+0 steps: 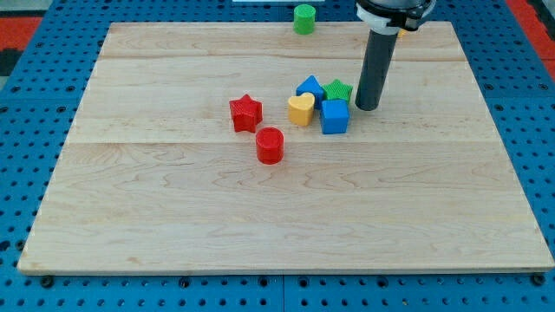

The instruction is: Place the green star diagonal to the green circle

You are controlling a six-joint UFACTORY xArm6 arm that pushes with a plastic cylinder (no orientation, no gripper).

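Hiding part of the yellow block at upper right, my tip (366, 107) rests on the wooden board (173, 217); it has no jaws.

Bright, even overhead light, soft short shadows under the blocks, sharp focus, no glare.
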